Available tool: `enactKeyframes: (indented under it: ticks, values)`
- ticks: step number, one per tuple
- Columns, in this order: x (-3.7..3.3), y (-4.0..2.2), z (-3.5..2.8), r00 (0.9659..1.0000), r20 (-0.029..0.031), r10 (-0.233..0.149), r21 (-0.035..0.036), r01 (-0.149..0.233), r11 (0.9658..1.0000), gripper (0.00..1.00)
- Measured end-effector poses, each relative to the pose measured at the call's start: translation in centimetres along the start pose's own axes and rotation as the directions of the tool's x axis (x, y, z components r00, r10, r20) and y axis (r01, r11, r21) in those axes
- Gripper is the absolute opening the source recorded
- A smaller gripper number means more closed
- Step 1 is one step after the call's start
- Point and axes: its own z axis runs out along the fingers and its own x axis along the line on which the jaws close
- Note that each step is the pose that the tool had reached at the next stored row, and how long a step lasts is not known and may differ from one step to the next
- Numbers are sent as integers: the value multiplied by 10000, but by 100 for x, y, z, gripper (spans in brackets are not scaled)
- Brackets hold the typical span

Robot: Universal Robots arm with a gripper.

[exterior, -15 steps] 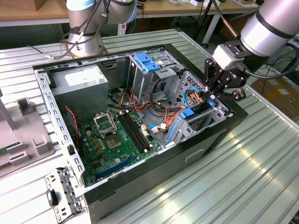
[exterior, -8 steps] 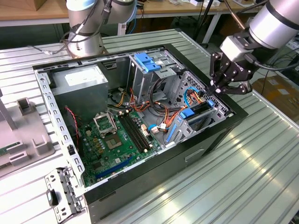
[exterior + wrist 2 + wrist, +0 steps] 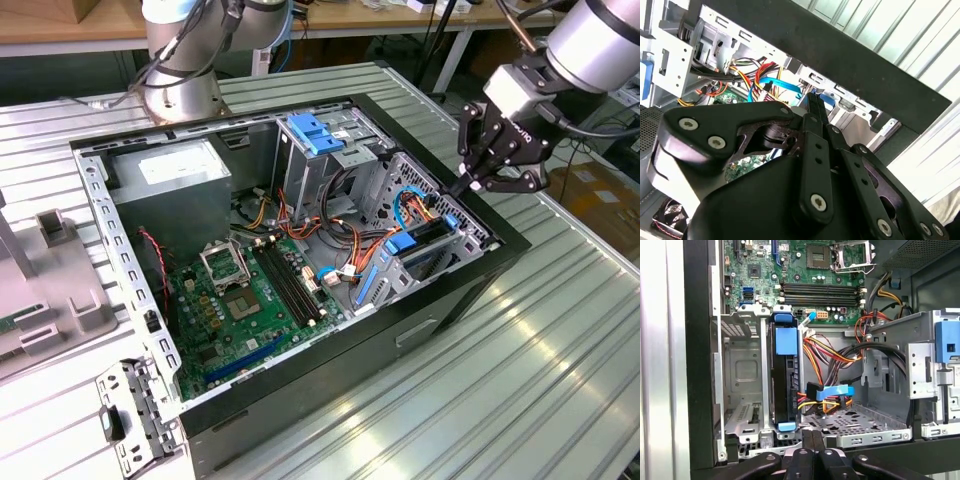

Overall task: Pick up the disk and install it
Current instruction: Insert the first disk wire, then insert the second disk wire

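I have the gripper (image 3: 478,183) hovering just above the corner of the open computer case (image 3: 470,285) on the exterior view's right, over the drive cage (image 3: 425,255). The jaws are closed with nothing between them; in the first wrist view the fingertips (image 3: 812,440) meet in a narrow pair, and in the second wrist view the gripper (image 3: 812,107) shows the same pinched shape.

The disk (image 3: 785,382) sits on edge in the drive cage (image 3: 747,390), its blue side rail (image 3: 787,342) facing my camera, flush between the cage's metal walls. From the exterior view I see the disk (image 3: 430,243) as a dark slab with blue plastic at its end, just below the gripper but not touching it.

A blue data cable (image 3: 835,391) and orange-yellow power wires (image 3: 815,355) run beside the disk. The motherboard (image 3: 245,300) lies on the case floor, the grey power supply (image 3: 170,180) at the far corner. The case rests on a ribbed metal surface (image 3: 520,370).
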Motion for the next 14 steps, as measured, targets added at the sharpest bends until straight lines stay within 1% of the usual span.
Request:
enactKeyframes:
  ticks: [14]
  values:
    - [-1,-7,-1,10000,0,0,0,0,10000,11]
